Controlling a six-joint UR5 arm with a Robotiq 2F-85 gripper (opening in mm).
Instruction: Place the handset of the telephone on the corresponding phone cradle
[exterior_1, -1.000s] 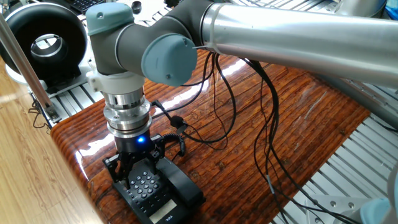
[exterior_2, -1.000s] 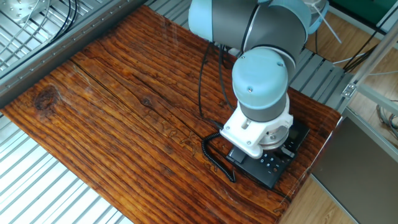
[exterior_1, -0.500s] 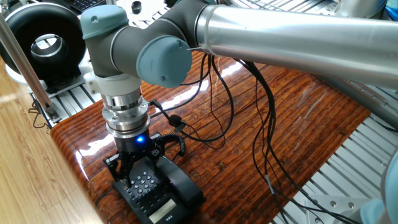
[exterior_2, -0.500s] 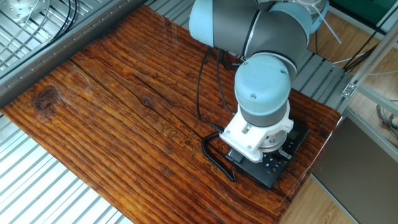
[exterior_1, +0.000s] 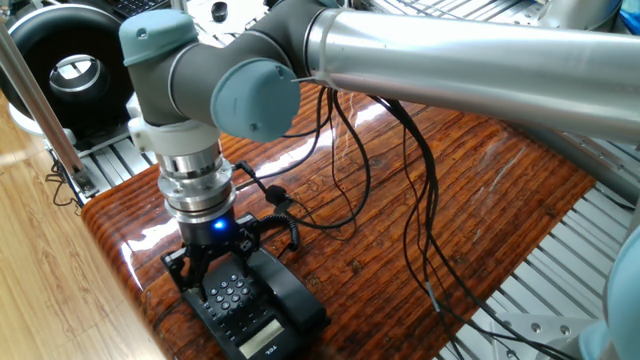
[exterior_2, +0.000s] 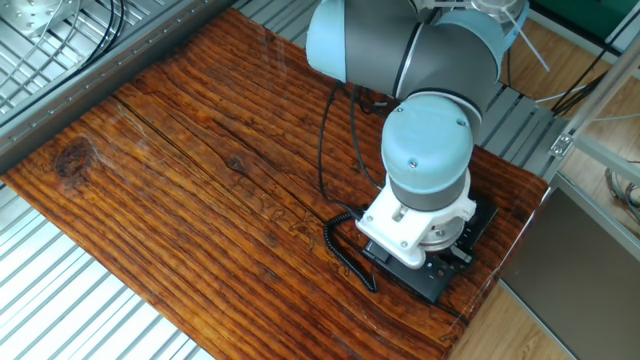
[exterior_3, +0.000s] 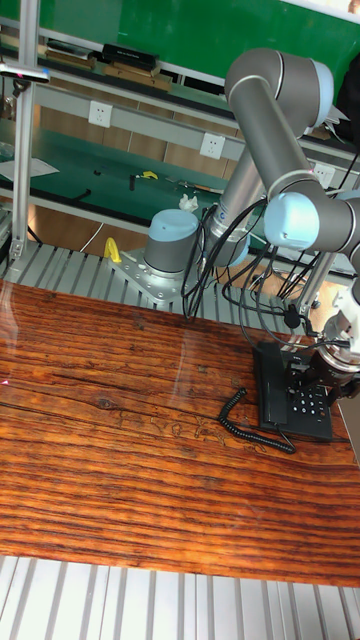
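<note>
The black telephone (exterior_1: 243, 318) sits near the table's front left corner, keypad and white label strip up. The handset (exterior_1: 296, 296) lies along the base beside the keypad, covering the phone cradle, which I cannot see. Its coiled cord (exterior_3: 240, 414) curls onto the wood. My gripper (exterior_1: 218, 258) hovers just over the keypad, open, fingers spread wide with nothing held. The tall fixed view shows the handset (exterior_3: 268, 388) as the left strip of the telephone (exterior_3: 310, 408), gripper (exterior_3: 326, 368) at its far right. In the other fixed view the wrist hides most of the telephone (exterior_2: 441, 281).
A big black ring-shaped device (exterior_1: 68, 62) stands beyond the table's left end. Loose black cables (exterior_1: 418, 205) hang from the arm across the wood. The phone is close to the table's edge (exterior_1: 135, 290); metal rails surround the tabletop.
The wrist and gripper have drifted slightly toward the table's edge over the keypad. Phone, handset and cord have not moved.
</note>
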